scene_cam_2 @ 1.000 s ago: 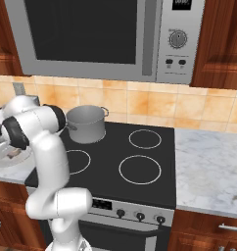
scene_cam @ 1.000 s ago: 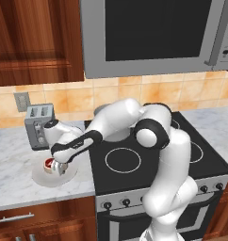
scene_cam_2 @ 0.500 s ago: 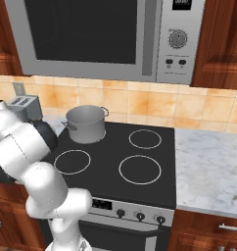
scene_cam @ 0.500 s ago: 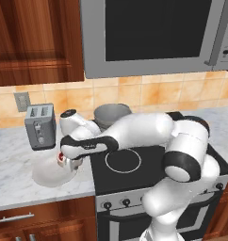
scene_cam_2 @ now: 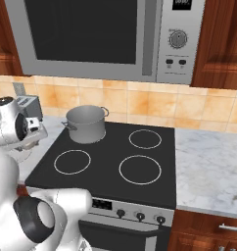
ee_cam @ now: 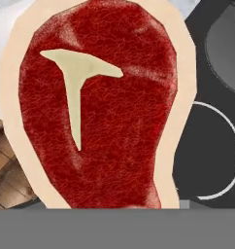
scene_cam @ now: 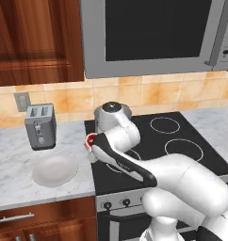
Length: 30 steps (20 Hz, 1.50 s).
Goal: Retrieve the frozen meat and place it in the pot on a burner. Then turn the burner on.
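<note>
Since the earlier frame we saw the end effector (scene_cam: 91, 142) carry the small round red steak with tan rim (scene_cam: 91, 139) off the round white plate (scene_cam: 54, 170) to the black stovetop's (scene_cam: 182, 134) edge, jaws closed on it. Beyond stood the plain grey metal pot (scene_cam_2: 85, 123) and boxy grey toaster (scene_cam: 40, 125); no writing was legible.
</note>
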Tool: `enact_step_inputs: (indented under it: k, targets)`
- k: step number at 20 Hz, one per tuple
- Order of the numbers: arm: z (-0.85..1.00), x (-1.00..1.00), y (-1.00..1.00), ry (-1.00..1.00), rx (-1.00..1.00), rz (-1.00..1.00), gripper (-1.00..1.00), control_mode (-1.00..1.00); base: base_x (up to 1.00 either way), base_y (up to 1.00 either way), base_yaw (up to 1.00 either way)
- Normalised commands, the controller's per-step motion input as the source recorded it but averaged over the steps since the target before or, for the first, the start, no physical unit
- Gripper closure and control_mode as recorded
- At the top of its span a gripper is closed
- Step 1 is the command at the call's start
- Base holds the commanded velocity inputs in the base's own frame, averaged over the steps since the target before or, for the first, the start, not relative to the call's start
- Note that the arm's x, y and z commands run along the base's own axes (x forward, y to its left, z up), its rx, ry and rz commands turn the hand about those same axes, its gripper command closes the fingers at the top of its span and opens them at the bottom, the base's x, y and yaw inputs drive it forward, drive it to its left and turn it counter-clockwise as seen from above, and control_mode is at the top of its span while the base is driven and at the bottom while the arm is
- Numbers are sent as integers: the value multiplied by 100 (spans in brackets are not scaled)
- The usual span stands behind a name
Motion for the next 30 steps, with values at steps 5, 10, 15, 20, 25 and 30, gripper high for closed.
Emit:
enact_step_inputs:
  k: [5,10,15,20,25,30]
  targets:
    - [79,-19,-27,-34,12,-34,100,-100,0,0,0]
    - [69,-6,-4,-30,4,-25,100,-100,0,0,0]
    - [66,0,-20,-6,3,-25,100,-100,0,0,0]
    - [18,8,-46,3,0,-24,100,-100,0,0,0]
    - [4,16,-23,7,0,-4,100,-100,0,0,0]
    - [0,39,-22,0,4,2,100,-100,0,0,0]
